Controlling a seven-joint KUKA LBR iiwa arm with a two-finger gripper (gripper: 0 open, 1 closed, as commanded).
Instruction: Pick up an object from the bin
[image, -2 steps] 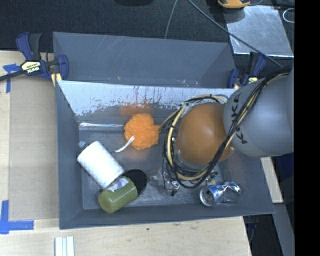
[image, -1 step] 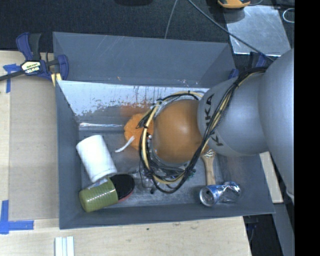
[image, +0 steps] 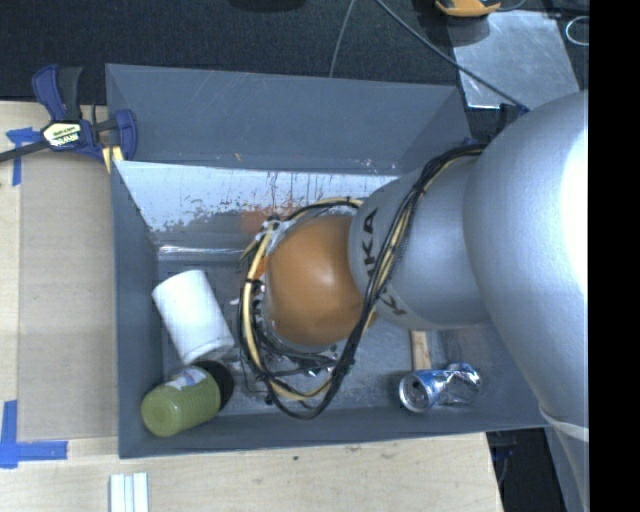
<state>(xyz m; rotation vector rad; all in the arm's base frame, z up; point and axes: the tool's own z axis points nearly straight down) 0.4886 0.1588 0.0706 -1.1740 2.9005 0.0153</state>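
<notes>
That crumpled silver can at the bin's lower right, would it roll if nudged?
Probably not far: the crumpled silver metal can looks dented and uneven, so it would likely skid. Its creased walls suggest it's light and easily squashed.

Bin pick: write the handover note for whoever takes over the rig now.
Arm: orange wrist cover low over the bin's middle; grip state cannot be told.
Things: white cylinder at left, olive-green bottle in the lower-left corner, crushed silver can at lower right.
Done: nothing seen lifted out.
Left: grasp one thing, lift it clear.
</notes>
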